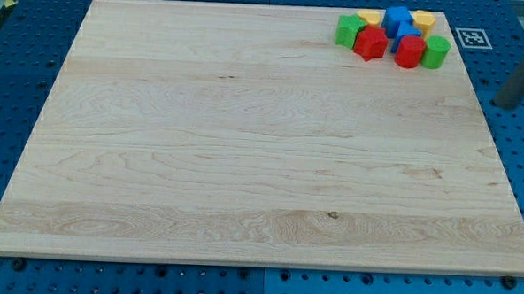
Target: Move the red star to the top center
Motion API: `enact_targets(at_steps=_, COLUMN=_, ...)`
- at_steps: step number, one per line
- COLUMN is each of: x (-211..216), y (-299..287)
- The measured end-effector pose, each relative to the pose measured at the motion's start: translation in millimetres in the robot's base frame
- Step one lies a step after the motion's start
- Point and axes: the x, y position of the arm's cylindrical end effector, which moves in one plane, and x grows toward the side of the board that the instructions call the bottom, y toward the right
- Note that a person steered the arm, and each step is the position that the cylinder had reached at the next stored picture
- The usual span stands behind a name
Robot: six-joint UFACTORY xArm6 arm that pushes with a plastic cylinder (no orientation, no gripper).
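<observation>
The nearest part of the wooden board (242,190), toward the view's bottom, is lying bare, and its pale grain is running from the view's left to the view's right. The board is resting on a blue perforated table (19,30) whose holes are showing along every edge.

At the view's right edge, a dark grey rod (519,83) is leaning into the picture beside the board, over the blue table. It is slanting, with its upper part going out of the frame. My tip is showing, and it is ending low over the blue table, just right of the board's edge; the rod is standing well apart from the blocks, to their right and a little lower in the view. The arm is carrying no claw, so nothing is being opened or closed.

Farther away, in the board's top right corner, all the blocks are sitting together in one tight group. At the front of the group, the red star (369,43) is lying, and it is touching the green block (348,30) on its left. To its right, another red block (410,52) is sitting, with a green cylinder (436,51) just beside it. Behind these, a blue block (397,21) is standing between two yellow blocks (369,16), the other yellow one (423,18) being at its right. A printed marker tag (472,37) is lying on the table to the right of the group.
</observation>
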Motion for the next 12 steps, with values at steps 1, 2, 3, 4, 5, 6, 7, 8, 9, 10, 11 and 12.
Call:
enact_targets(at_steps=1, x=-23.9, y=0.0)
enact_targets(at_steps=2, x=-34.8, y=7.7)
enact_targets(at_steps=3, x=-68.5, y=7.7)
enact_targets(at_steps=4, x=-68.5, y=7.5)
enact_targets(at_steps=5, x=-68.5, y=-9.2)
enact_targets(at_steps=6, x=-68.5, y=-14.5)
enact_targets(at_steps=7, x=-70.2, y=-14.5)
enact_targets(at_steps=8, x=-74.5, y=-17.2)
enact_targets(at_steps=9, x=-74.5, y=-28.3)
enact_targets(at_steps=10, x=-74.6, y=-51.8)
enact_targets(at_steps=11, x=-74.7, y=-87.6)
enact_targets(at_steps=12, x=-75.0, y=-117.3)
